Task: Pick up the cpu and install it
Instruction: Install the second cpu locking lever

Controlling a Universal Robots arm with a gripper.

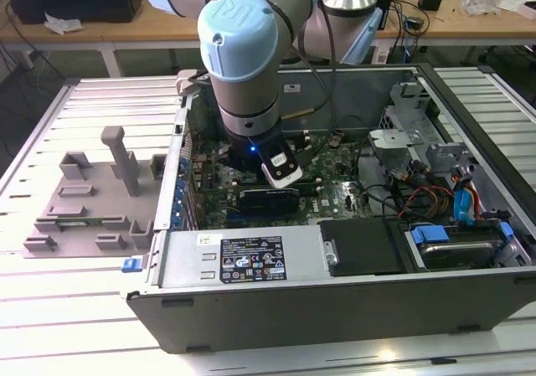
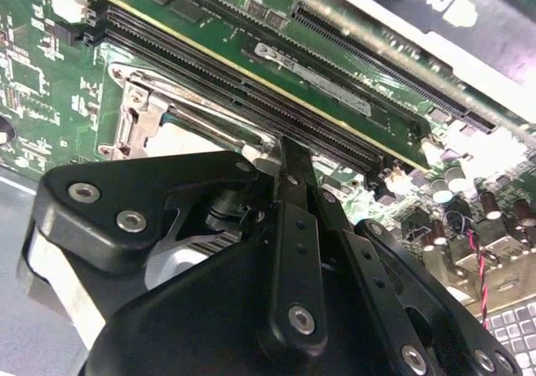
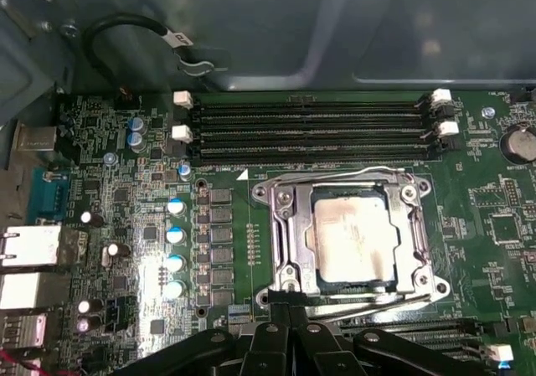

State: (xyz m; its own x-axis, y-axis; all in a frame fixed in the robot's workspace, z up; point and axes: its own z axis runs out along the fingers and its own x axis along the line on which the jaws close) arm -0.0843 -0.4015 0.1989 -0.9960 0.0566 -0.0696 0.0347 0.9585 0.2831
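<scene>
CPU (image 3: 350, 240) lies flat in the socket frame (image 3: 285, 225) on the motherboard (image 3: 126, 225), silver top facing up, edges square w/ the frame; near edge partly cut off by the frame's bar. It's square, so no long axis to name. Pincer (image 3: 289, 313) sits just beside the socket's near side, fingers drawn together, nothing between them. In the exterior view the arm (image 1: 239, 49) hides the socket inside the PC case (image 1: 335, 301).
</scene>
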